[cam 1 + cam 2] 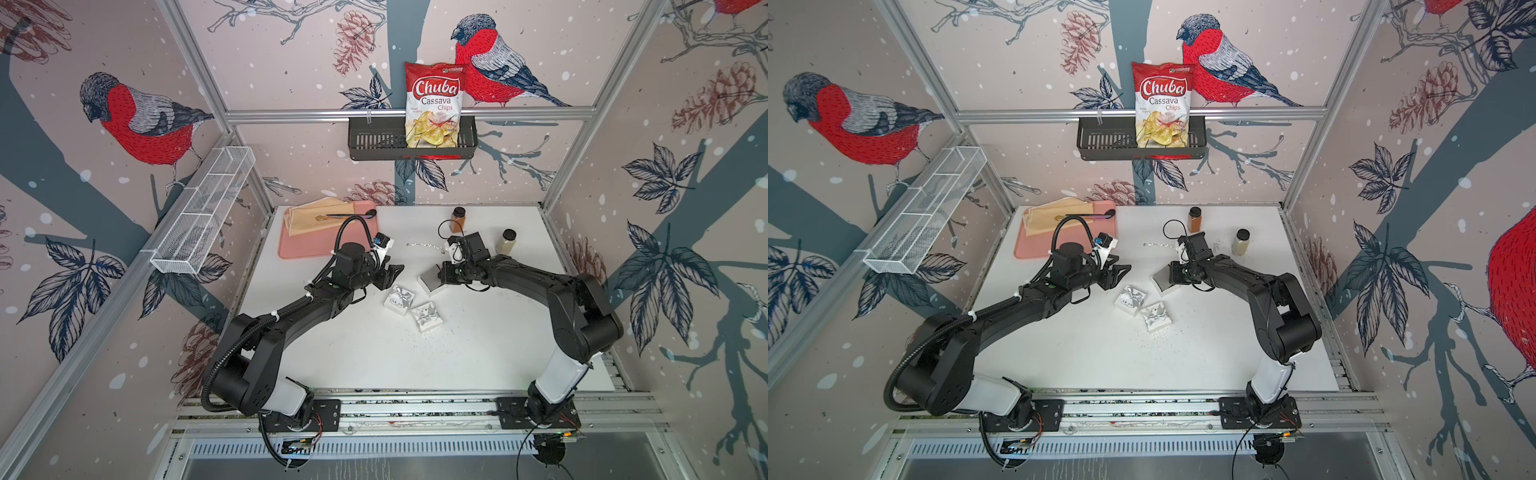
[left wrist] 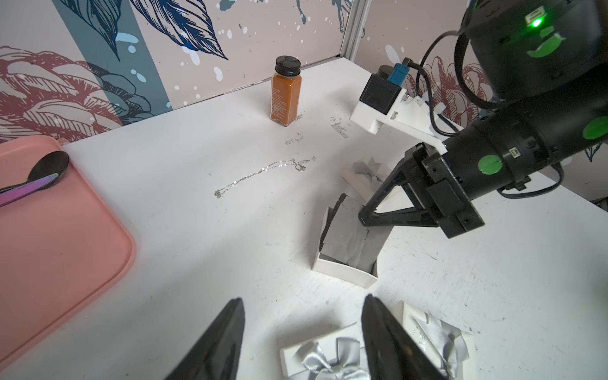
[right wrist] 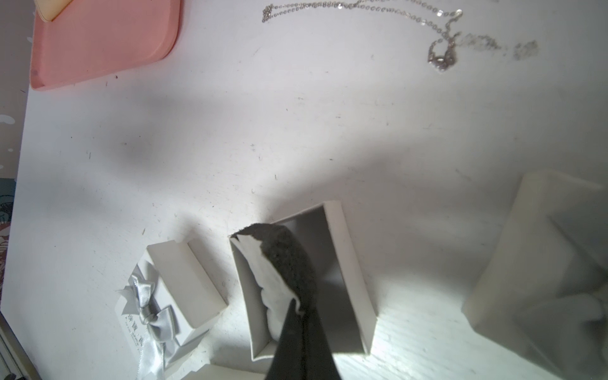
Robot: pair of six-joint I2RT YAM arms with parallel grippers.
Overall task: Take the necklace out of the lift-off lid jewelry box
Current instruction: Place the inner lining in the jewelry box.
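Necklace (image 2: 263, 171) lay on the bare table (image 2: 197, 250), well apart from the open box (image 3: 349, 273); right gripper (image 3: 302, 307) was pinched shut on the box's dark foam insert (image 3: 286, 260) and left gripper (image 2: 302, 304) was part-open and empty, so the insert probably wanted lowering flat before release, a pinch legible only from the right wrist and too small in both top views.

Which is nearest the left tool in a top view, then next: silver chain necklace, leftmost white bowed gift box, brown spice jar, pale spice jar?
1. Leftmost white bowed gift box, beside the left tool.
2. Silver chain necklace, farther back.
3. Brown spice jar, back edge.
4. Pale spice jar, far right.
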